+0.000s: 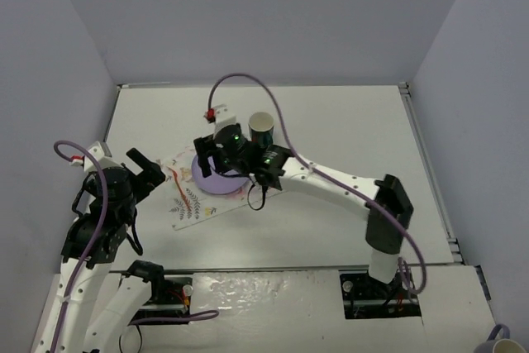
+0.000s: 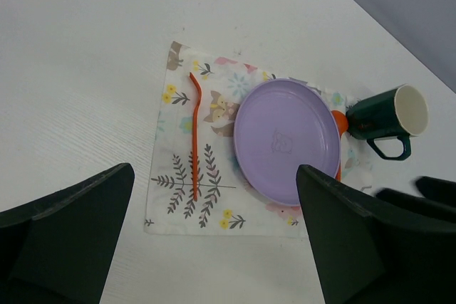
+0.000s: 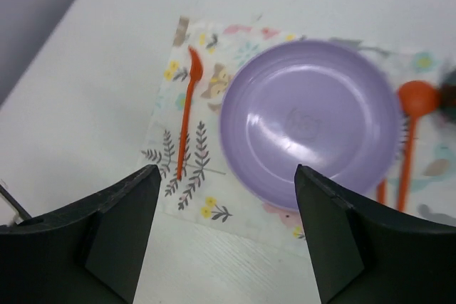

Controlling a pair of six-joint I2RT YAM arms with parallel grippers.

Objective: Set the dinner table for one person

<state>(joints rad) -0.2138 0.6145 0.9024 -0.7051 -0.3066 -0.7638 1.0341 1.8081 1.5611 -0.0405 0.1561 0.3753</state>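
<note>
Your right gripper hangs straight over the purple plate, fingers spread wide and empty. The left gripper is even wider and empty, and sits well off to the left of the printed placemat. The dinner table spreads beneath both. The orange fork lies lengthwise along the plate's left and the orange spoon along its right. The green mug stands by the mat's far right corner, so your right arm is nearer for any nudge.
</note>
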